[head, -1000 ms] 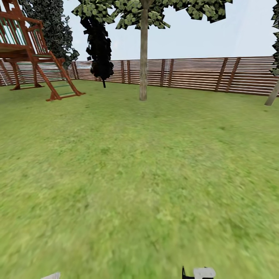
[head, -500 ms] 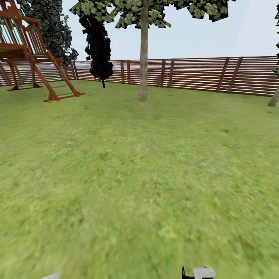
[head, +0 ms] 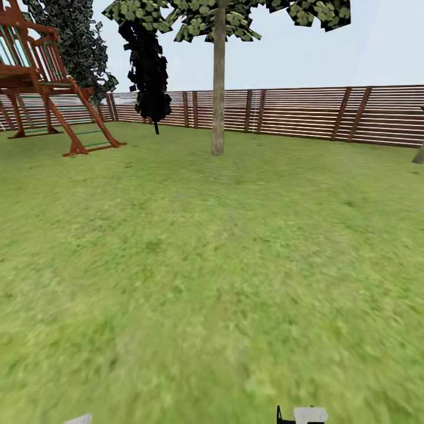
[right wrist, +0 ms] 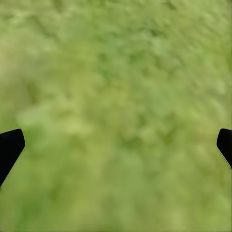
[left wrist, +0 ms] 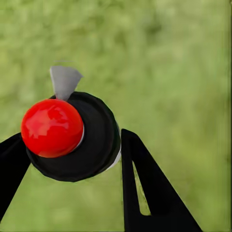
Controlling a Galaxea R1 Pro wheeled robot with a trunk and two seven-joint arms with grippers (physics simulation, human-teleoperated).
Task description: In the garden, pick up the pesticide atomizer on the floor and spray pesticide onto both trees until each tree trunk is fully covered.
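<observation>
Counts, head view: one tall tree with a straight pale grey-brown trunk (head: 218, 88) and a dark green blocky crown is seen mid-lawn, well ahead of the robot. The base of a second pale trunk (head: 418, 155) is cut by the frame's right edge. One near-black thin-stemmed conifer (head: 148, 70) stands by the brown horizontal-slat wooden fence (head: 306, 112), and one darker leafy tree (head: 76, 41) rises behind a single red-brown wooden play frame with a ladder (head: 53, 82) at far left. The blurry green grass floor (head: 200, 265) covers the rest.

Left wrist view: the small black pesticide atomizer with a round red top (left wrist: 72, 133) is seen end-on between the two black fingers of the left hand (left wrist: 67, 159) — one finger touches each side, so the hand is clamped on the bottle. A pale grey tip pokes out behind the bottle. Grass lies blurred underneath; the bottle is off the floor.

Right wrist view: two black fingertips of the right hand (right wrist: 116, 145) sit at opposite edges — spread wide apart, nothing between them but grass.

At the head view's lower edge a white-and-black part is glimpsed; which part it is cannot be told.
</observation>
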